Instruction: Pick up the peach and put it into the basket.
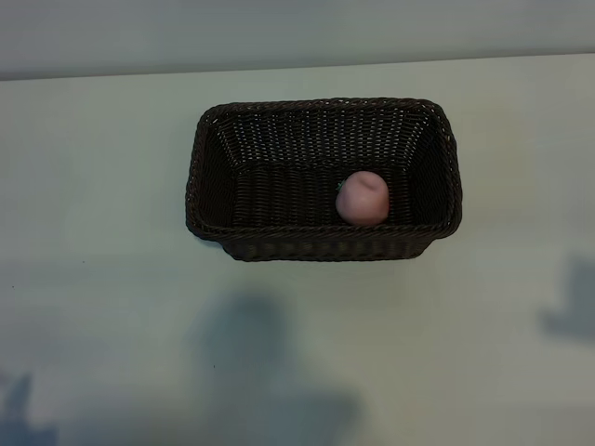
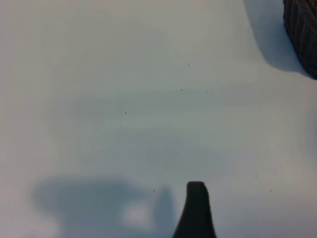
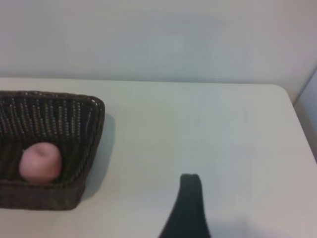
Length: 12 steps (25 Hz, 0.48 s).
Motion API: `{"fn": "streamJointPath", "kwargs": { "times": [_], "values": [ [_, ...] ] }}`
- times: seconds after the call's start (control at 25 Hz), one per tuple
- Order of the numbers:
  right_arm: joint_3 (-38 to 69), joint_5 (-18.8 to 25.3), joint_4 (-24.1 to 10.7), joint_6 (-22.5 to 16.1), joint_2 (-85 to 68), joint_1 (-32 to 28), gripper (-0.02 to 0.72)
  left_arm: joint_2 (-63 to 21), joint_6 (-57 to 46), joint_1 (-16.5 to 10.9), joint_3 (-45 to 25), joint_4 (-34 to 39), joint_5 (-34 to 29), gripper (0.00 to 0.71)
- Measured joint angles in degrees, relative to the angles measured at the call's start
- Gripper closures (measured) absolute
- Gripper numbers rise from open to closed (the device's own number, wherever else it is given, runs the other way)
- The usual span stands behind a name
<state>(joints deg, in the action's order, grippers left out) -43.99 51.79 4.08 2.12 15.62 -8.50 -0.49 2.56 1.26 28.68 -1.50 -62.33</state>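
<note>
The pale pink peach (image 1: 363,197) lies inside the dark brown wicker basket (image 1: 279,139), against its near wall and toward its right end. The right wrist view shows the peach (image 3: 39,162) in the basket (image 3: 54,101) too, well off to the side of the one dark finger (image 3: 189,208) that shows of my right gripper. Of my left gripper a single dark finger (image 2: 196,210) shows over bare table, with a corner of the basket (image 2: 301,34) far off. Neither finger touches or holds anything. Both arms are outside the exterior view.
The basket stands at the middle of a pale table (image 1: 112,279) whose far edge (image 1: 297,67) meets a light wall. Arm shadows fall on the near part of the table. In the right wrist view the table's side edge (image 3: 297,124) runs close by.
</note>
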Motion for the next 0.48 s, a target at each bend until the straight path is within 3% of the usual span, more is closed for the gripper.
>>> {"fn": "streamJointPath", "kwargs": {
  "times": [0.48],
  "values": [
    [9.0, -1.2, 0.1, -1.2, -10.5, 2.2, 0.108, 0.0, 0.0, 0.0, 0.0, 0.0, 0.0, 0.118]
  ]
}}
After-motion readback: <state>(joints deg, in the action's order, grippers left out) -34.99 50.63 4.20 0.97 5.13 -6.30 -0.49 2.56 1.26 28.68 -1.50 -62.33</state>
